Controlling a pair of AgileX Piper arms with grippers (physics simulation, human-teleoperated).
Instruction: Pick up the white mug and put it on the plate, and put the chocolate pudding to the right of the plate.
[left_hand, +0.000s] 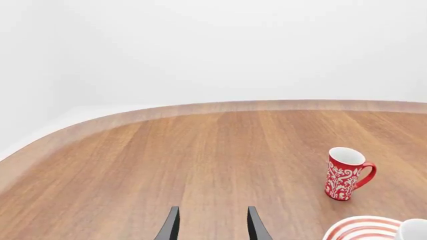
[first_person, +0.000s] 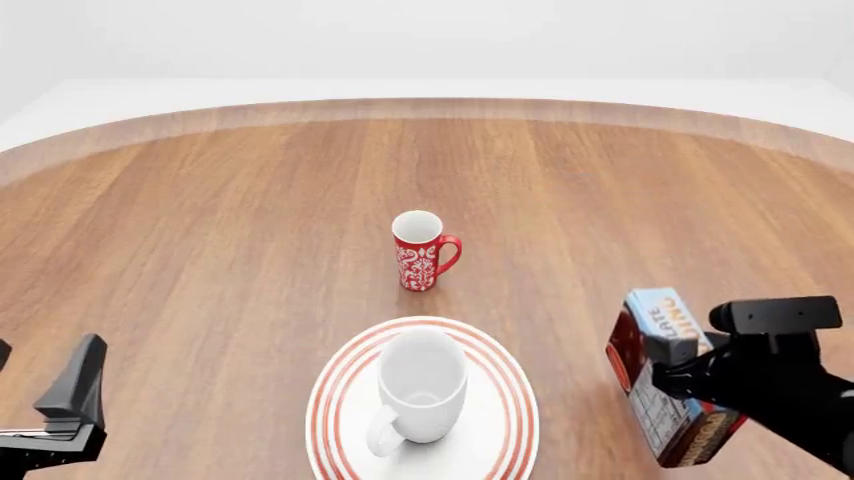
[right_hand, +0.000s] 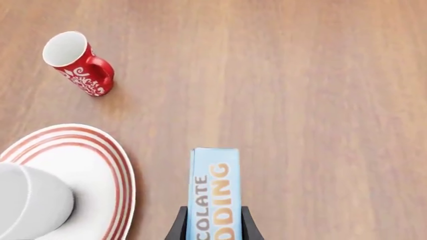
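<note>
White mug (first_person: 422, 383): upright on the plate (first_person: 501, 400), handle toward the camera, near the front edge of the wooden table (first_person: 240, 250). Chocolate pudding (first_person: 663, 375): box clamped between the closed fingers of the right gripper (right_hand: 212, 227), held edge-on just right of the plate and apart from its rim; whether it touches the tabletop cannot be told. Left gripper (left_hand: 211, 225): fingers parted, holding nothing, low at the table's left front; red mug (first_person: 423, 250) stands upright beyond the plate.

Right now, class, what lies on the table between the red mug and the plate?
Nothing: the front view shows bare wood between the red mug and the plate, which carries the white mug.
</note>
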